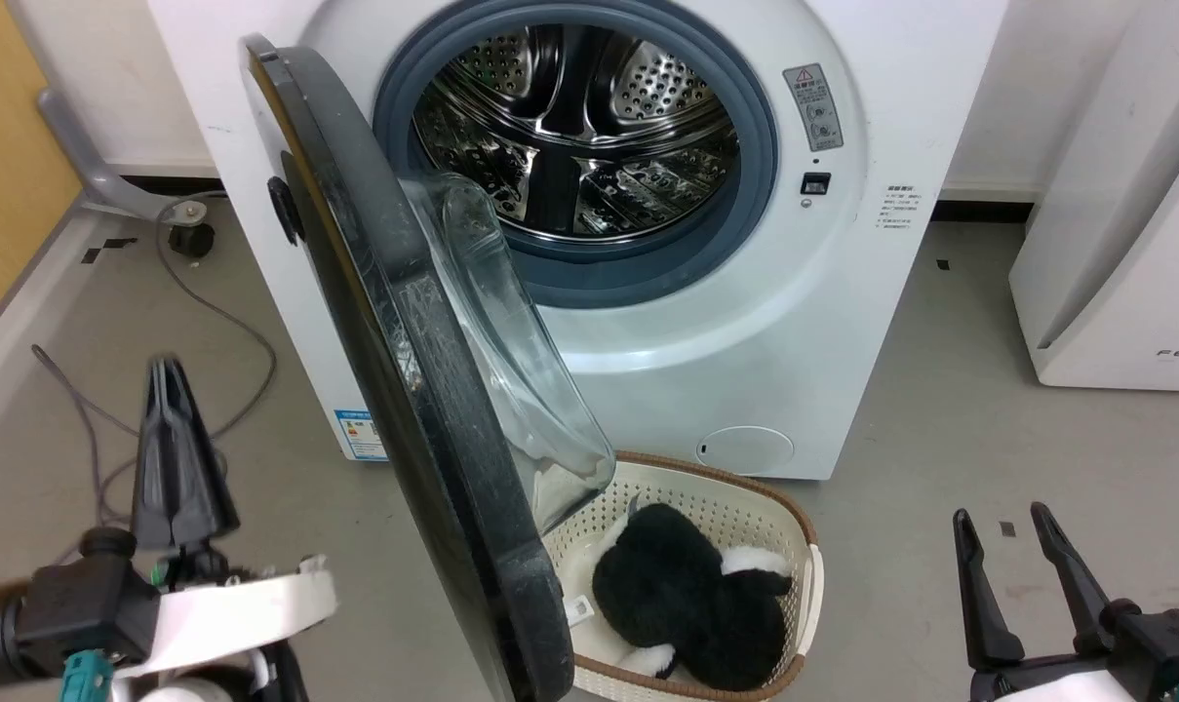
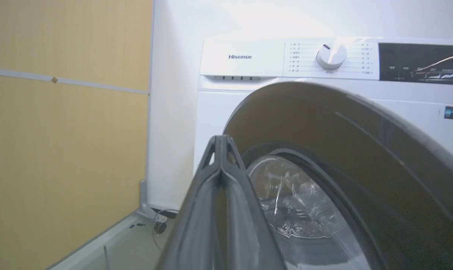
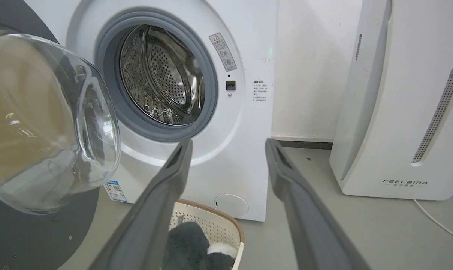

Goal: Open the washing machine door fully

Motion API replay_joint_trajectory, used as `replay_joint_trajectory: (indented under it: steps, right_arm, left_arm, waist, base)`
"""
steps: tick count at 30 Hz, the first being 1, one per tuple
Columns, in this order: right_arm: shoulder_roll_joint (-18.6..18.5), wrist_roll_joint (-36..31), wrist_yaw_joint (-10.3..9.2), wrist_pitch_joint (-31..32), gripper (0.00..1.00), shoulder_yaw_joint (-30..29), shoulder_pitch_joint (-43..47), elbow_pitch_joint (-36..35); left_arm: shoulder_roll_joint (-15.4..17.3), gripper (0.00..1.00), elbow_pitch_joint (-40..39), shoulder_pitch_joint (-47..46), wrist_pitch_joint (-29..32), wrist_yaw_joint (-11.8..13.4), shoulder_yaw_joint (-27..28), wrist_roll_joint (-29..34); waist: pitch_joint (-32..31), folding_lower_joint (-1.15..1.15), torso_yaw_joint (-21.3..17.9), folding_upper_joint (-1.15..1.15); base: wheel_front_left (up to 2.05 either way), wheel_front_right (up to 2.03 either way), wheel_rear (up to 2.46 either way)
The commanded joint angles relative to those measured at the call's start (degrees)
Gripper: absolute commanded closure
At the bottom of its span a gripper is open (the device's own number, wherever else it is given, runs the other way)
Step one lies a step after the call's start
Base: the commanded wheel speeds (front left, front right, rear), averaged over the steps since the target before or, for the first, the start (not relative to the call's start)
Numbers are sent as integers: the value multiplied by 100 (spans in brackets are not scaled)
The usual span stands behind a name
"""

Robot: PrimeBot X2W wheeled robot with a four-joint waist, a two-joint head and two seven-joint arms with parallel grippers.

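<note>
Glossy black plastic w/ thick glass: washing machine door (image 1: 399,361) stands approx. half open, hinged at washing machine (image 1: 726,331) left side. Judged heavy, rigid, slick; glass bowl (image 1: 511,361) offers no grip, so push inner face nr free rim. Left gripper (image 1: 167,375) pinched closed, empty, just outside door; right gripper (image 1: 999,515) spread, empty.

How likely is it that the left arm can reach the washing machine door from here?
Probably yes. The left gripper, shut, sits beside the outer face of the washing machine door with nothing between them; the laundry basket lies on the door's other side.
</note>
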Motion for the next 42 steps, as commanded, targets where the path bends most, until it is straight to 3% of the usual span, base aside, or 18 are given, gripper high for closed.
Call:
replay_joint_trajectory:
  steps: [1,8,18,32,42]
  right_arm:
    - [26,53,5,-25,0,-11,102,-25]
    - [27,72,5,-25,0,17,153,-7]
    - [27,116,5,-25,0,20,219,58]
    - [27,187,5,-25,0,19,226,166]
    - [27,208,5,-25,0,7,238,245]
  left_arm:
    - [8,100,-259,-112,-30,-28,-84,11]
    - [8,100,-1031,-254,-30,-163,-601,42]
    - [8,100,-1374,-173,-30,-502,-1496,348]
    - [82,100,-958,184,-30,-1012,-2618,526]
    - [73,100,-528,434,-30,-1135,-3318,502]
  waist:
    - [-20,0,4,0]
    - [-62,0,-9,0]
    - [-116,0,4,0]
    - [-117,0,148,0]
    - [-53,0,246,0]
  base:
    - [0,0,0]
    - [0,0,0]
    - [0,0,0]
    - [0,0,0]
    - [0,0,0]
